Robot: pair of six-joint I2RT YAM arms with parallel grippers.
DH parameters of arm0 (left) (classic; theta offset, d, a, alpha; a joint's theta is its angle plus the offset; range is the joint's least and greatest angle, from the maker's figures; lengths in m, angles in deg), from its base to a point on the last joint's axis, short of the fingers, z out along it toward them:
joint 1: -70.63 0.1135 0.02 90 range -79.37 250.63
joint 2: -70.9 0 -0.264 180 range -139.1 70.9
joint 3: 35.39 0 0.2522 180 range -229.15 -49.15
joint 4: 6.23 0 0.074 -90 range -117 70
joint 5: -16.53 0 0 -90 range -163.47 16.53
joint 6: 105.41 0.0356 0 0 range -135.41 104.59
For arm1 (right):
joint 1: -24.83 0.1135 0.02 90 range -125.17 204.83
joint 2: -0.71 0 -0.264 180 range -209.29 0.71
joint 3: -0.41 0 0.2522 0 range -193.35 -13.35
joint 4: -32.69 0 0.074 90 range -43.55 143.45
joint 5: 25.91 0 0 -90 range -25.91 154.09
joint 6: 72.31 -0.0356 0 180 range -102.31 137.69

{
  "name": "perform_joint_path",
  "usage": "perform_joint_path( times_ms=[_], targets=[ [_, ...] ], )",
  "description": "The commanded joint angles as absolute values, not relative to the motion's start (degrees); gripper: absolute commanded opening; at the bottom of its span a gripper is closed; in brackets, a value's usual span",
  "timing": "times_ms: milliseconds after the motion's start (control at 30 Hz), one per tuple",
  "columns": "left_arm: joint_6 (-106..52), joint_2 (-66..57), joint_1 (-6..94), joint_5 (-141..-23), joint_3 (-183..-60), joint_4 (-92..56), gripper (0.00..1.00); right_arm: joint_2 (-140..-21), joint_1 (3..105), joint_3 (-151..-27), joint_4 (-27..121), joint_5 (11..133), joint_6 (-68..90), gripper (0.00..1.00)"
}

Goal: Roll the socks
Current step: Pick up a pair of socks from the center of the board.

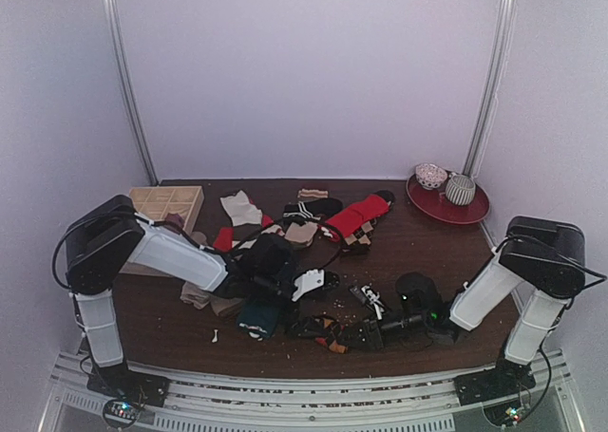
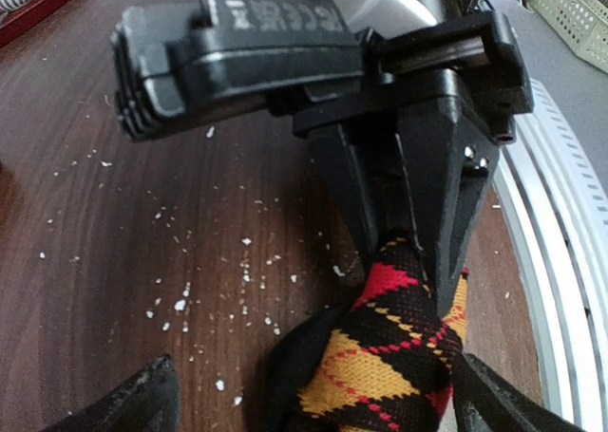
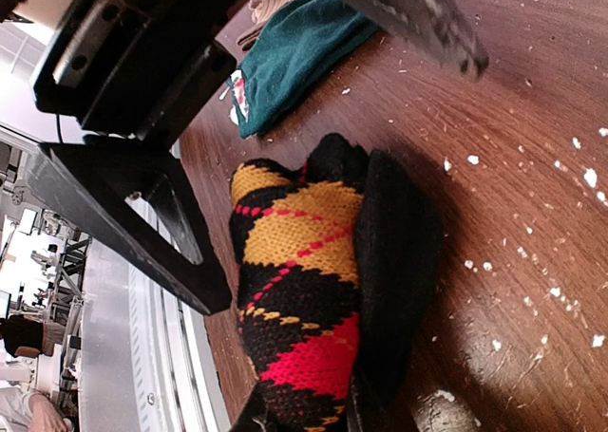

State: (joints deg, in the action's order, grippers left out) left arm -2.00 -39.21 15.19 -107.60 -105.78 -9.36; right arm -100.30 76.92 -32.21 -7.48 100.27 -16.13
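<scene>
Argyle sock [image 2: 389, 347] in right gripper [image 2: 407, 234] (end cropped), left gripper [image 2: 323, 399] splayed

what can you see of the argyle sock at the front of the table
The argyle sock is knitted, black with yellow-orange and red diamonds crossed by dotted lines. It lies bunched, seemingly doubled over, on the wooden table near the front edge. The right gripper pinches one end, and the left gripper is open, a finger on either side of the sock. Its full length is hidden.
</scene>
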Motion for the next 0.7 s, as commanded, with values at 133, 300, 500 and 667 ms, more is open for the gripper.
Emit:
perform_joint_path(
  times_ms=[133, 300, 500, 667],
  targets=[
    [-3.3, -43.0, 15.6, -112.5, -108.0, -11.1, 0.98, -105.5, 77.0, -28.4, 13.2, 95.1, -16.3, 0.08],
    [-4.6, -43.8, 15.6, -112.2, -108.2, -10.6, 0.98, -105.7, 77.0, -28.5, 13.2, 95.3, -16.1, 0.08],
    [-5.2, -44.4, 15.6, -113.5, -108.7, -10.4, 0.97, -105.7, 77.0, -28.5, 13.2, 95.0, -16.2, 0.08],
    [-4.8, -46.5, 15.6, -114.7, -112.0, -13.2, 0.89, -105.6, 77.0, -28.7, 13.9, 94.1, -16.3, 0.08]
  ],
)
